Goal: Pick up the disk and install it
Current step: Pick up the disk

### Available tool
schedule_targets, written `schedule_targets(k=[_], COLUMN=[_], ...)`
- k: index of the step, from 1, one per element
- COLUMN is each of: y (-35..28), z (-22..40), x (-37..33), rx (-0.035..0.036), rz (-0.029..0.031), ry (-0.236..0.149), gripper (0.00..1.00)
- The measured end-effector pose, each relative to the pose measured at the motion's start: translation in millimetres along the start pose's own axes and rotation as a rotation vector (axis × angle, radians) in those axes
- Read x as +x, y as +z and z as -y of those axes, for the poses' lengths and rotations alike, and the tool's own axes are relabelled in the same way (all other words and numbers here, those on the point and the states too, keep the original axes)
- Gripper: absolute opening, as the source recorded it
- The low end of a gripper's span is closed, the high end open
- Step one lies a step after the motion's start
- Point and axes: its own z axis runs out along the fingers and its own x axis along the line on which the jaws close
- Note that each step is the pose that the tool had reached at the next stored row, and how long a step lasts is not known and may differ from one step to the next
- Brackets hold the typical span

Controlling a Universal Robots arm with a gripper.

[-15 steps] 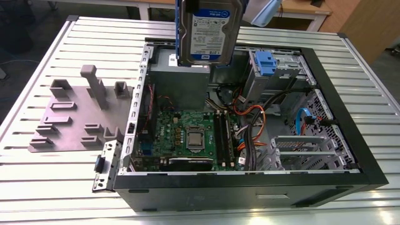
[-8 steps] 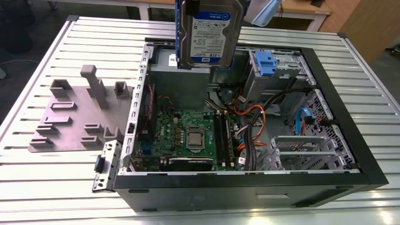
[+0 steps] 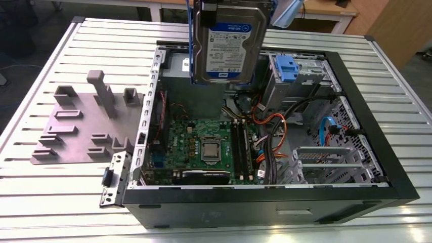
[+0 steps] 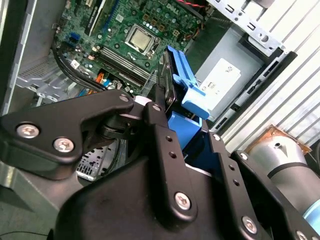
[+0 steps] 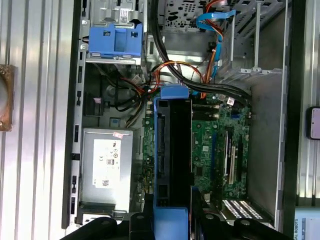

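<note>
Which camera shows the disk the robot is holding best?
The exterior view: the disk hangs above the open computer case, label facing the camera. Both wrist views show it edge-on, mostly its blue frame.

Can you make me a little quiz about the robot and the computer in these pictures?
1. True or false: the flat silver hard disk in a blue plastic frame is lying flat.
2. What holds the disk? A the black gripper; B a person's hand; C a shelf.
3. Fill in: the circuit board inside the open black computer case is coloured ____.
Key: 1 false, it hangs upright above the case. 2 A. 3 green.
</note>
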Motion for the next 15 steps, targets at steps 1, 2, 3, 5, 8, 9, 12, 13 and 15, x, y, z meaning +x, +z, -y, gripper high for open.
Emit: schedule_targets(k=[1, 2, 3, 5, 8, 9, 12, 13, 15], y=[0.1, 0.1, 0.0, 0.0, 0.0, 0.0, 0.0, 0.0, 0.0], z=[0.0, 0.1, 0.1, 0.0, 0.0, 0.0, 0.0, 0.1, 0.1], x=[-1.0, -1.0, -1.1, -1.1, -1.2, -1.2, -2.8, -3.1, -3.2], rx=[-0.0001, -0.0001, 0.0, 0.0, 0.0, 0.0, 0.0, 0.0, 0.0], rz=[-0.0001, -0.0001, 0.0, 0.0, 0.0001, 0.0001, 0.0, 0.0001, 0.0001], ry=[0.0, 0.0, 0.0, 0.0, 0.0, 0.0, 0.0, 0.0, 0.0], gripper=[0.36, 0.36, 0.36, 0.36, 0.36, 0.36, 0.36, 0.36, 0.36])
